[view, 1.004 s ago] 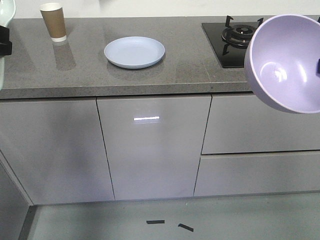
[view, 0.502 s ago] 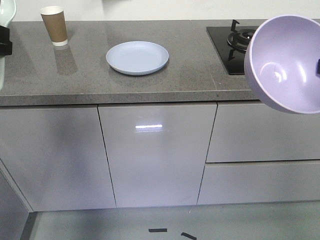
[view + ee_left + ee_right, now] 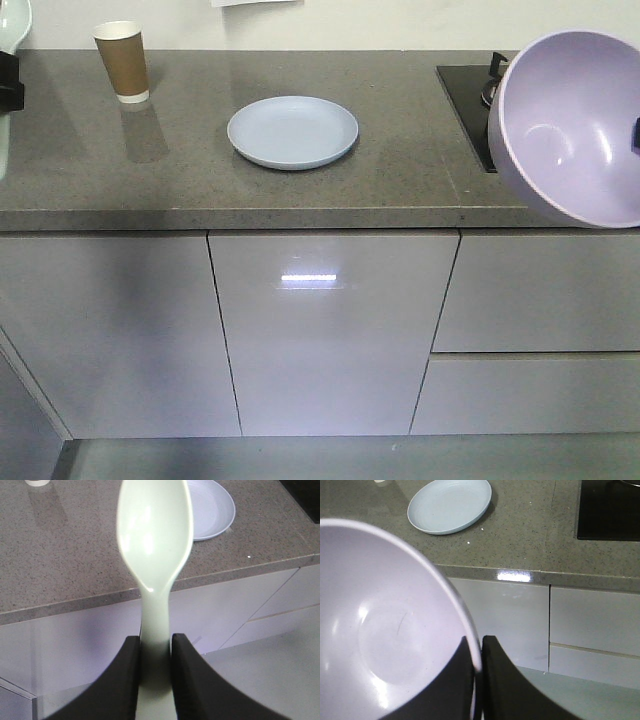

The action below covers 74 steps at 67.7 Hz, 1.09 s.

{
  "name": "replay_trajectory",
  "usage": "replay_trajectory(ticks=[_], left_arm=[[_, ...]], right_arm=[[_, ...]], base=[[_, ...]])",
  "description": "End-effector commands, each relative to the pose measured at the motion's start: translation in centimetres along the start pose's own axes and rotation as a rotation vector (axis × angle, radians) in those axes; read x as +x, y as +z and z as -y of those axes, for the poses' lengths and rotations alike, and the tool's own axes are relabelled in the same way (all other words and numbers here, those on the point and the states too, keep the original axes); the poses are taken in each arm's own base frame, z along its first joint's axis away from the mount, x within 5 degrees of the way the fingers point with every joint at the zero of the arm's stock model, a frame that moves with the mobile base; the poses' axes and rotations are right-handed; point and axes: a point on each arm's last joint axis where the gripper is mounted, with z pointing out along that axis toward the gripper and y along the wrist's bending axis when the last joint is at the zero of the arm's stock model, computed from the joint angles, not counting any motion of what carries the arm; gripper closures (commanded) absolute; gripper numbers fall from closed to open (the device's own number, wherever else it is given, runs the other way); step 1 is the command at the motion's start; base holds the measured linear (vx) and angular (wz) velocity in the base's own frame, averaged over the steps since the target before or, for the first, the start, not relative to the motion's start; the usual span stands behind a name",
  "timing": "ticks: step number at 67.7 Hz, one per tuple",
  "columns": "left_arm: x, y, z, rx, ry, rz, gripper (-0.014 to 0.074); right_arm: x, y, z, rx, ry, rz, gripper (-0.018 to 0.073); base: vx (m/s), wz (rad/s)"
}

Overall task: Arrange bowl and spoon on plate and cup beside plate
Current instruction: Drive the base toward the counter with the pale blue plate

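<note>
Bowl (image 3: 385, 645) rim pinched in my right gripper (image 3: 477, 652), spoon (image 3: 155, 535) handle clamped in my left gripper (image 3: 156, 647); both judged light, stiff, slick plastic, so these narrow holds may pivot.

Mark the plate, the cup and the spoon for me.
plate (image 3: 292, 132), front view, centre of its face.
cup (image 3: 123, 65), front view, brown side wall.
spoon (image 3: 154, 530), left wrist view, middle of the scoop.

A kitchen is shown: a black gas hob (image 3: 466, 108) is set into a speckled grey countertop (image 3: 200, 185), glossy cabinet doors (image 3: 325, 335) and drawers (image 3: 545, 292) are fitted beneath, and a plate (image 3: 292, 132) and paper cup (image 3: 122, 62) are laid on top.
</note>
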Motion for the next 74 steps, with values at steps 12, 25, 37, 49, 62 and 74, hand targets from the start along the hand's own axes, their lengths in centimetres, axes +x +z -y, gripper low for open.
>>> replay_trajectory(ticks=[12,25,37,49,62,74], left_arm=[[-1.03,-1.64,0.55,0.013,0.001,0.108,0.0603],[-1.03,-1.64,0.55,0.013,0.001,0.108,0.0603],[-1.03,-1.64,0.55,0.013,0.001,0.108,0.0603],[-1.03,-1.64,0.55,0.013,0.001,0.108,0.0603],[-1.03,-1.64,0.55,0.013,0.001,0.108,0.0603],[-1.03,-1.64,0.55,0.013,0.001,0.108,0.0603]], right_arm=[[-1.13,-1.29,-0.72,-0.01,-0.012,0.106,0.0566],[-1.13,-1.29,-0.72,-0.01,-0.012,0.106,0.0566],[-1.13,-1.29,-0.72,-0.01,-0.012,0.106,0.0566],[-1.13,-1.29,-0.72,-0.01,-0.012,0.106,0.0566],[-1.13,-1.29,-0.72,-0.01,-0.012,0.106,0.0566],[-1.13,-1.29,-0.72,-0.01,-0.012,0.106,0.0566]], base=[[0.12,0.06],[0.11,0.04],[0.11,0.05],[0.11,0.08],[0.11,0.09],[0.1,0.07]])
